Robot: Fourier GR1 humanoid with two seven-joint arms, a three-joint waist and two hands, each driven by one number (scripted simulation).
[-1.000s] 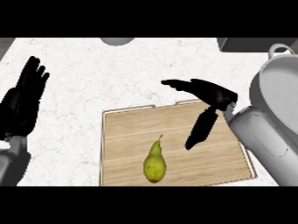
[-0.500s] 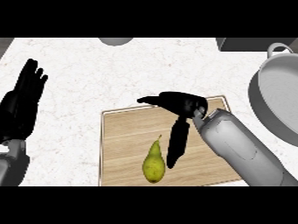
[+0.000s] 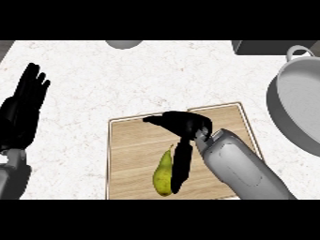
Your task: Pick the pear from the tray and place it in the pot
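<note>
The pear (image 3: 163, 174) was yellow-green, darker along one side. The tray (image 3: 136, 140) showed pale brown wood grain with a darker rim. The pot (image 3: 308, 110) was plain grey metal. The counter (image 3: 155, 79) was white with faint grey marbling. Both hands (image 3: 20, 110) (image 3: 183, 126) were black, on grey forearms.

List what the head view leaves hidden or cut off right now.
- Pear: its right side is hidden by the right hand's fingers; contact cannot be judged.
- Pot: its right part is cut off by the picture's edge.
- Tray: its lower right is hidden by the right forearm.
</note>
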